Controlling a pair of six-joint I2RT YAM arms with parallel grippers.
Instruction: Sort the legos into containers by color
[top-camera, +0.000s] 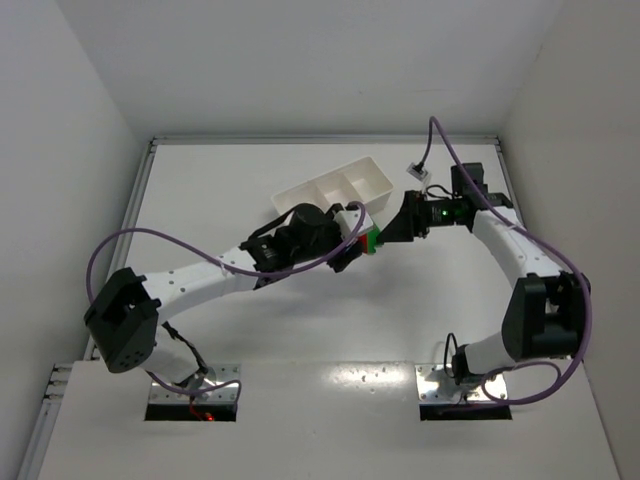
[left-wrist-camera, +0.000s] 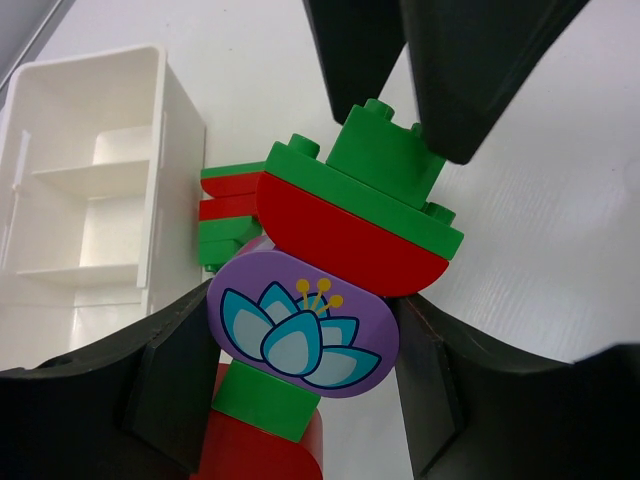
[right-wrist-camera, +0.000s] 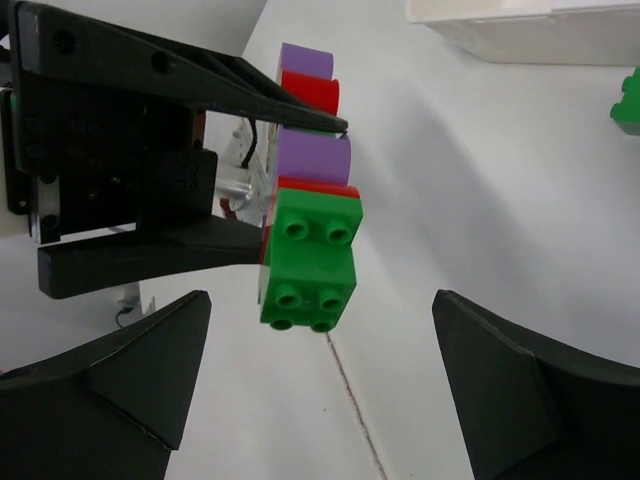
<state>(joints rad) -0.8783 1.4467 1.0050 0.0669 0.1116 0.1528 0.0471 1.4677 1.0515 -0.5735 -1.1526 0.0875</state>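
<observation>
My left gripper (left-wrist-camera: 305, 335) is shut on a multicolour lego stack (left-wrist-camera: 330, 240): a purple oval brick with a flower print, with red and green bricks on both sides. In the top view the left gripper (top-camera: 352, 238) holds the stack (top-camera: 370, 238) above the table, just in front of the white tray (top-camera: 330, 176). My right gripper (right-wrist-camera: 322, 300) is open, its fingers wide on either side of the stack's green end brick (right-wrist-camera: 312, 258), not touching it. The right gripper also shows in the top view (top-camera: 396, 232). Its fingers (left-wrist-camera: 450, 70) flank the green brick in the left wrist view.
A second red and green lego stack (left-wrist-camera: 228, 215) lies on the table against the tray's wall (left-wrist-camera: 170, 180). A loose green lego (right-wrist-camera: 630, 100) lies near the tray (right-wrist-camera: 540, 30). A white cable plug (top-camera: 417, 172) is mounted on my right arm.
</observation>
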